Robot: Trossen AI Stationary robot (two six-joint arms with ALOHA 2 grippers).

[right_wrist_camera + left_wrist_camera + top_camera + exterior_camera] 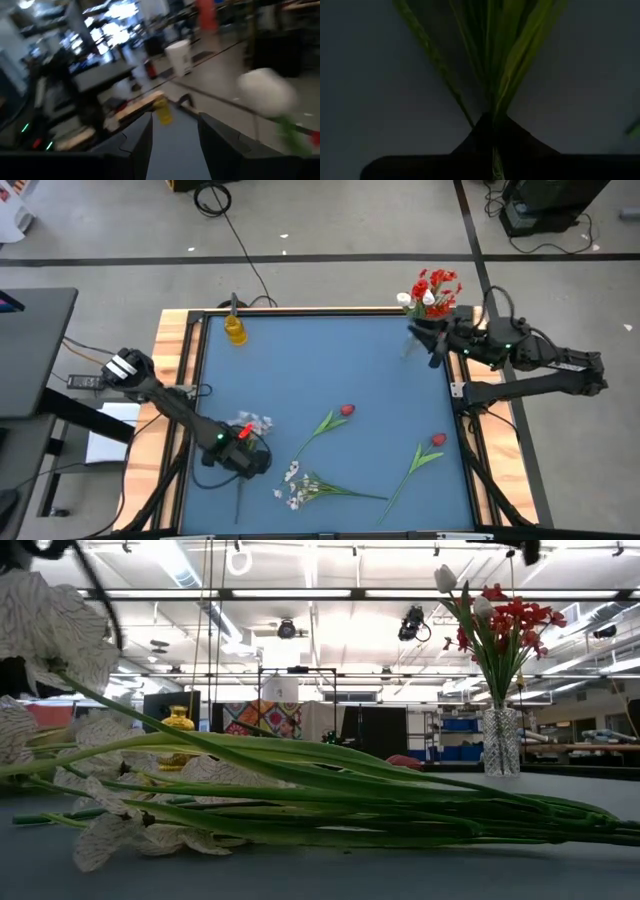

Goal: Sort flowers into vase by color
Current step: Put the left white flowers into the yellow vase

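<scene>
White spray (150, 790) fills the low view's foreground, another's stems pinched in the left gripper (243, 448) at lower left; red and white stems already fill the clear vase (432, 305) upper right beside the open right gripper (175, 132), two red buds (346, 410) left.

1. Both arms are dark, built of slim jointed links.
2. The left arm (165, 402) has a pale grey block at its base and a red patch near its wrist.
3. The right arm (540, 355) shows small green lights and black cables.
</scene>
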